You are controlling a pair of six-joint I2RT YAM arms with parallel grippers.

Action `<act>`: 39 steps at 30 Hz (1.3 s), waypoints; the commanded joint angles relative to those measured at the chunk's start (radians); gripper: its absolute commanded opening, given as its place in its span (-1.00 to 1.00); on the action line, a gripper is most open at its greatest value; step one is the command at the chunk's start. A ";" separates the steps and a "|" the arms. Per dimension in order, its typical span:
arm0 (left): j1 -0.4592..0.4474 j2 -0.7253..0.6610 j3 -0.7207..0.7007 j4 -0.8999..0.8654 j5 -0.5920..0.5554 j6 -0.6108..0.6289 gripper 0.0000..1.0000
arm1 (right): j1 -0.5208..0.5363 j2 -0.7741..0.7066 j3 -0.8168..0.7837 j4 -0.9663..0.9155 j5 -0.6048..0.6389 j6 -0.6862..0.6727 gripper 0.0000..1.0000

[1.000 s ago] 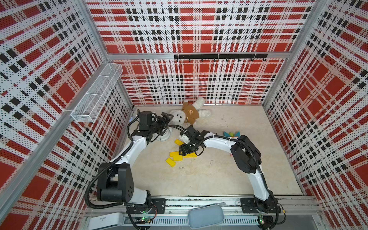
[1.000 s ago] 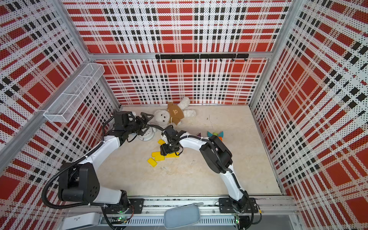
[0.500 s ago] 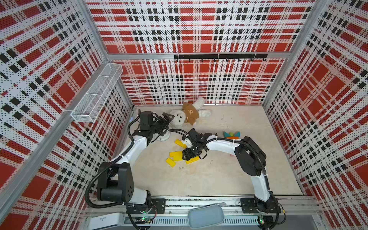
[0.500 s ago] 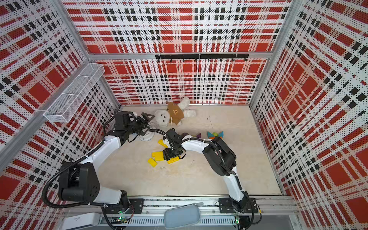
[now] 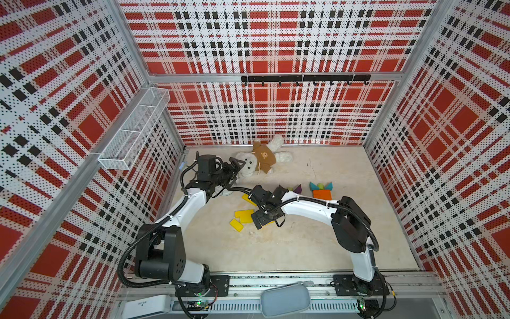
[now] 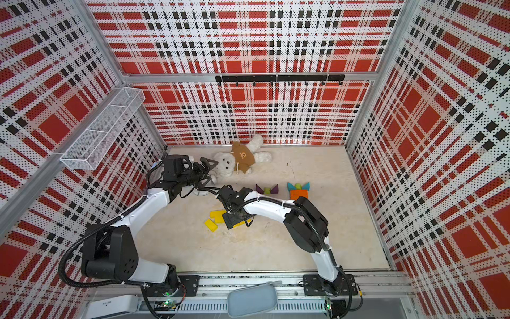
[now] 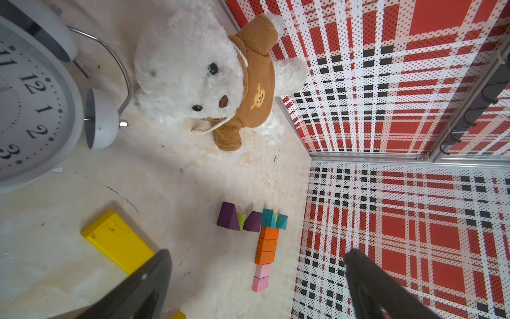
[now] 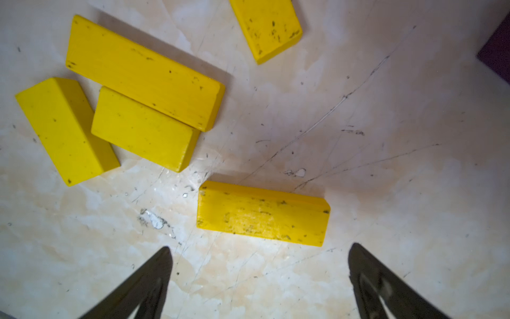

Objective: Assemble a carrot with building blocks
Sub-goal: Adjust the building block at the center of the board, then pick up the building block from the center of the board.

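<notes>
Block lies flat, lengthwise seemingly across right gripper.

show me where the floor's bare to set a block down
Bare: the wide strip between the yellow blocks and front rail; the far corner beyond the orange blocks. Crowded: around the yellow blocks, and alarm clock to teddy bear.

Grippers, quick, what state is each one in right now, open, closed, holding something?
Left gripper: open, holding nothing.
Right gripper: open, holding nothing; a yellow block lies just ahead of it.
</notes>
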 commanded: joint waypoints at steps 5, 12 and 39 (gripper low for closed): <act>-0.015 0.010 0.020 -0.024 -0.015 0.021 0.99 | -0.004 0.049 0.057 -0.025 -0.036 0.029 1.00; -0.018 0.015 0.022 -0.024 -0.007 0.017 0.99 | -0.005 0.079 0.076 -0.038 0.009 0.034 1.00; -0.018 0.020 0.017 -0.018 0.000 0.008 0.99 | -0.005 0.137 0.006 0.020 0.014 0.097 0.96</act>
